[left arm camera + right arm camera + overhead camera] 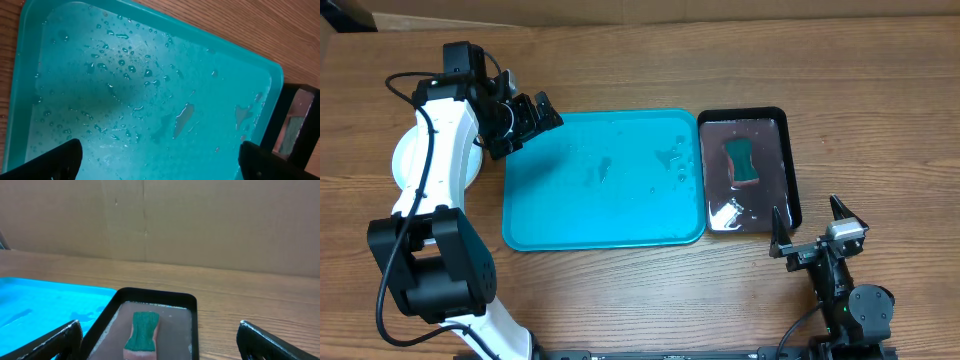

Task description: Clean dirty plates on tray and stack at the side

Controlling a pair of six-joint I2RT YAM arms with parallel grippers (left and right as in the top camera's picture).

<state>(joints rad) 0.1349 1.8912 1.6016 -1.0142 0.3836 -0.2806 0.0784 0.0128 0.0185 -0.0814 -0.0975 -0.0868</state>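
One turquoise tray (600, 215), beaded with droplets and small puddles, lies directly beneath and ahead of the wide-open, empty left gripper (528, 128), ahead-left of the equally spread right gripper (806, 212), while a white plate (402, 160) sits to the left of the left gripper.

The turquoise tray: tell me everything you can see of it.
The turquoise tray is a large rectangular plastic-looking piece with rounded corners and a raised rim. It lies flat on the wooden table, long side left to right, close beside the black tray on its right. Its floor is wet with droplets and small puddles; nothing else lies on it.
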